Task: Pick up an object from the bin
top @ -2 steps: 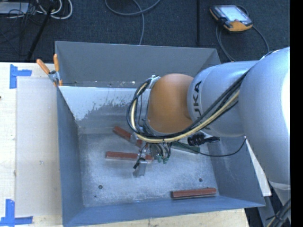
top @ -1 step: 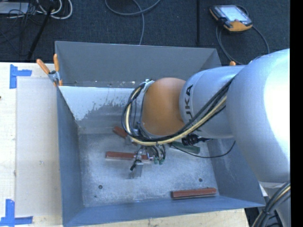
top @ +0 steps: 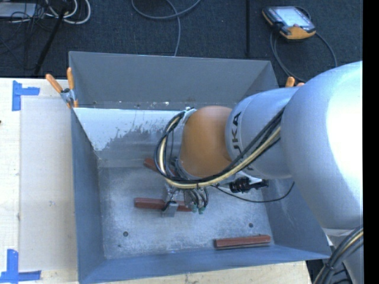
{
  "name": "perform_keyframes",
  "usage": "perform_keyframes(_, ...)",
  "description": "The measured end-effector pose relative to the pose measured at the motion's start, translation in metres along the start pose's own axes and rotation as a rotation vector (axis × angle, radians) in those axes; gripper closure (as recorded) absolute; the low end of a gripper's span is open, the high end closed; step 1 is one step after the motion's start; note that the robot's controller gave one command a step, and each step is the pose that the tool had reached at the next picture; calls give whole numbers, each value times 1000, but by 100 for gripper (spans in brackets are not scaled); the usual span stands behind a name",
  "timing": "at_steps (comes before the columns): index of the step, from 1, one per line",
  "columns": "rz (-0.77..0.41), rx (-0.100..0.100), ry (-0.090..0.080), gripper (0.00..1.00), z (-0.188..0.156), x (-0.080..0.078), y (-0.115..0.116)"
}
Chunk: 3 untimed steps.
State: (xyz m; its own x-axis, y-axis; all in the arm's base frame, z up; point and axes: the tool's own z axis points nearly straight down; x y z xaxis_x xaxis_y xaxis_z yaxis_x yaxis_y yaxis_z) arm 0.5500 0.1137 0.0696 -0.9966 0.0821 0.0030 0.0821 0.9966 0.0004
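The pincer (top: 172,207) sits low over the middle of the bin (top: 118,129) floor, right at a flat reddish-brown stick (top: 148,203) lying crosswise there. It is probably set near the stick's mid-length so that a lift would stay level. I cannot tell how far it is open or whether it has hold of the stick. A second stick (top: 241,241) lies well apart by the front wall.

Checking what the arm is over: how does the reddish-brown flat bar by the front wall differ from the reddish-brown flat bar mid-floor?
The reddish-brown flat bar by the front wall lies apart, fully showing; the reddish-brown flat bar mid-floor is partly covered by the gripper. Front-wall bar: right of the gripper; mid-floor bar: beneath it. Both lie flat.
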Motion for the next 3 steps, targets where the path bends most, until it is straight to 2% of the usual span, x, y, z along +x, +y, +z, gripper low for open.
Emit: perform_keyframes(3,1,1,1,100,-15,1,-1)
